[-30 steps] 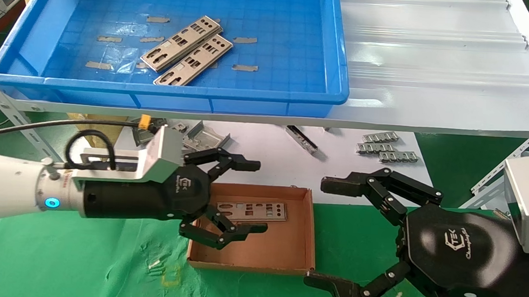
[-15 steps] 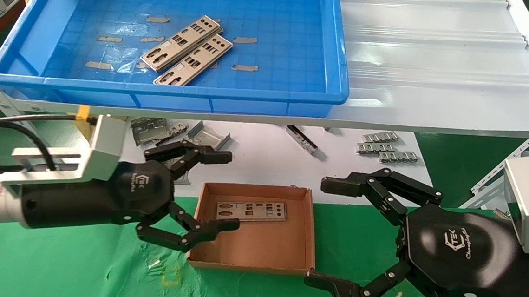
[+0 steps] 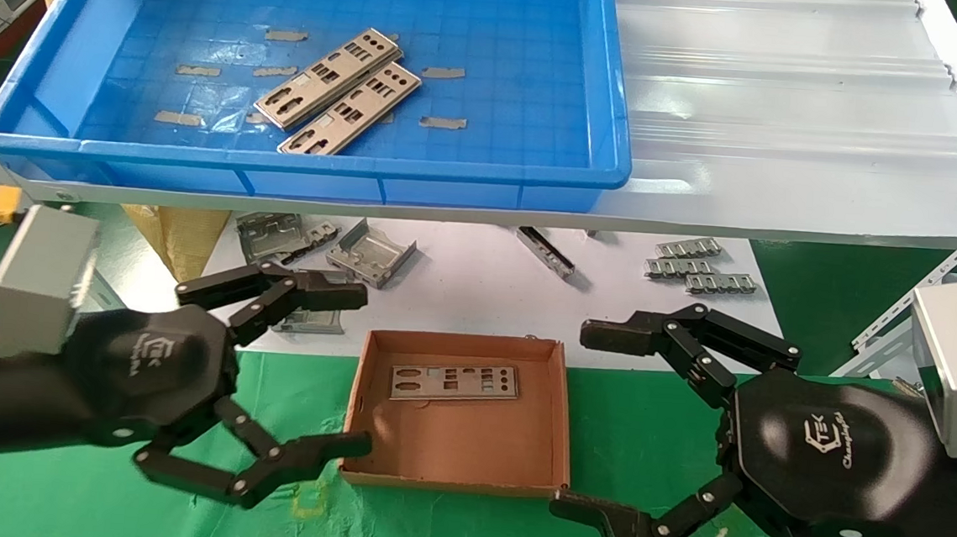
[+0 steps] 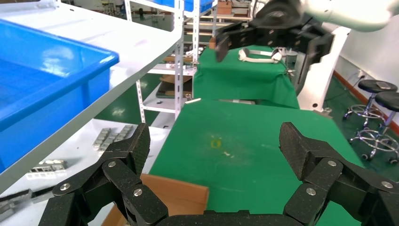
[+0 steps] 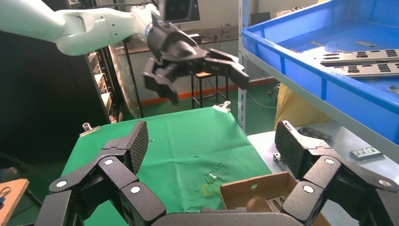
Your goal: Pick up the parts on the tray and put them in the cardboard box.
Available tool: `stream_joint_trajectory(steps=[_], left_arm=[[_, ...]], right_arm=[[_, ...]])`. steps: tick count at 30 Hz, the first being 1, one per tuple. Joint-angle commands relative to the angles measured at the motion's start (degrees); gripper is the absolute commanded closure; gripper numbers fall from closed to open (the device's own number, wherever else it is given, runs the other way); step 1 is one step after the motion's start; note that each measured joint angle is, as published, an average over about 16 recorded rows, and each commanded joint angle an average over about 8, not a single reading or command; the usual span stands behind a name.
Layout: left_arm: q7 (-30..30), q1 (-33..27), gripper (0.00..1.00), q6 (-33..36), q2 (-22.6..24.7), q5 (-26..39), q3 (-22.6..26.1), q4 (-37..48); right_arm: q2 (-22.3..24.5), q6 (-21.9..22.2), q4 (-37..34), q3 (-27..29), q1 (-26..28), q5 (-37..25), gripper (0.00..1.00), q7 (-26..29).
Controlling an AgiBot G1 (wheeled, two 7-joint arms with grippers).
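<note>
Inside cardboard box [image 3: 466, 444] — one part [image 3: 454, 381], tray [image 3: 56, 45] holds two, both hands spread.

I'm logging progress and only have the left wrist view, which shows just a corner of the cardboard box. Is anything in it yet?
Observer: Yes, one part lies flat in the cardboard box, near its far wall.
Operator: How many are left to move?
Observer: Two parts lie side by side on the floor of the tray.
Operator: Where are the hands relative to the box?
Observer: The left hand is open and empty just outside the box's left wall. The right hand is open and empty off its right side.
</note>
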Motion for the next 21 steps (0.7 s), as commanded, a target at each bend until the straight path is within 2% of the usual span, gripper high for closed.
stream_joint_trajectory(steps=[1, 11, 21], left_arm=[[-1.36, 1.14, 0.0, -0.12, -1.31, -0.65, -1.03, -2.31], [-7.0, 5.96, 0.0, -0.56, -6.87, -3.43, -5.39, -12.15], [-7.29, 6.47, 0.0, -0.63, -7.4, -3.83, -5.84, -13.03]], right_arm=[[0.0, 0.0, 0.0, 0.0, 0.0, 0.0, 0.0, 0.0], [0.0, 0.01, 0.0, 0.0, -0.01, 0.01, 0.0, 0.0], [0.01, 0.01, -0.01, 0.01, -0.02, 0.02, 0.0, 0.0]])
